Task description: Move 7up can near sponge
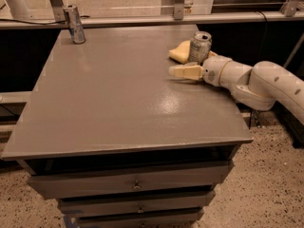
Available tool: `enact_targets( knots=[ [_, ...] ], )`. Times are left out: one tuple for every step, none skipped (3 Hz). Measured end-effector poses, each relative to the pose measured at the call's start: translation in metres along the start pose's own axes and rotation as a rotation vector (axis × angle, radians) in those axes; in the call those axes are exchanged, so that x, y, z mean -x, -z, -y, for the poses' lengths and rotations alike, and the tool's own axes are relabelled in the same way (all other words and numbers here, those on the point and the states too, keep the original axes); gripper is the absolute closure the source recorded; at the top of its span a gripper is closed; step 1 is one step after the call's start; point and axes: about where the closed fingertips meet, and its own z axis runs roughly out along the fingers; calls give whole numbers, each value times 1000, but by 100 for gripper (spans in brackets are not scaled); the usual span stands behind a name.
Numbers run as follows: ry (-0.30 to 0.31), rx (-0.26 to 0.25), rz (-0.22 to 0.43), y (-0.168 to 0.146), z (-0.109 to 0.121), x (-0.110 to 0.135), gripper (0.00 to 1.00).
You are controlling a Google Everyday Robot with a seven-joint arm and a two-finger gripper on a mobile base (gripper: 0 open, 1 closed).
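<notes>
7up can [199, 47] between open gripper's fingers

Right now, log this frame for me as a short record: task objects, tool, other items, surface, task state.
7up can: upright, near the far right edge of the table, right next to the sponge
sponge: lying flat on the can's left, partly hidden behind it
tool: low over the table, open around the can, pointing left
slim silver can: upright, far left corner
table: grey top, drawers below
task state: can sits by the sponge
</notes>
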Motion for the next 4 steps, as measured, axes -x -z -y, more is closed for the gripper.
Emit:
enact_targets(
  knots=[
    [0, 0, 0, 0, 0, 0, 0],
    [61, 4, -6, 19, 1, 26, 0],
    [165, 22, 23, 54, -5, 72, 0],
    [249, 66, 21, 82, -20, 102, 0]
  ],
)
